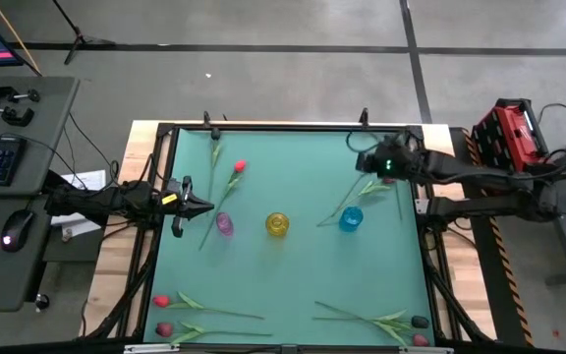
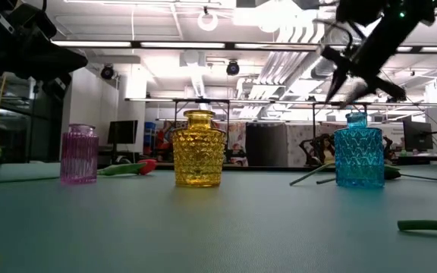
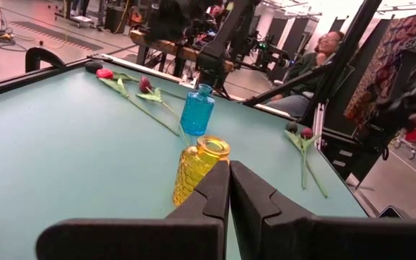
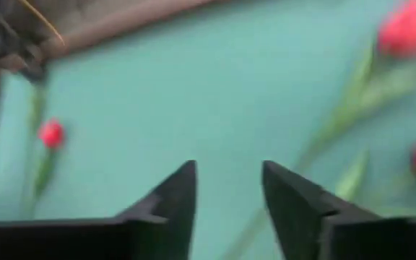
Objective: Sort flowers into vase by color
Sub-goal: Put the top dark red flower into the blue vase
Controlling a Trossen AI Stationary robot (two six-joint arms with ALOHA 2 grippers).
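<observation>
The left end effector (image 1: 207, 206) is sitting shut and empty just beside the pink vase (image 1: 224, 224). A red tulip (image 1: 222, 202) is lying diagonally, head pointing to the far side. The right end effector (image 1: 363, 160), fingers parted and empty, is hovering beyond the blue vase (image 1: 351, 218).

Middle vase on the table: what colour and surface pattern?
The middle vase is yellow glass with a raised diamond pattern, best seen in the low view.

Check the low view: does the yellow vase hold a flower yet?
No: the yellow vase stands with nothing rising from its mouth.
</observation>
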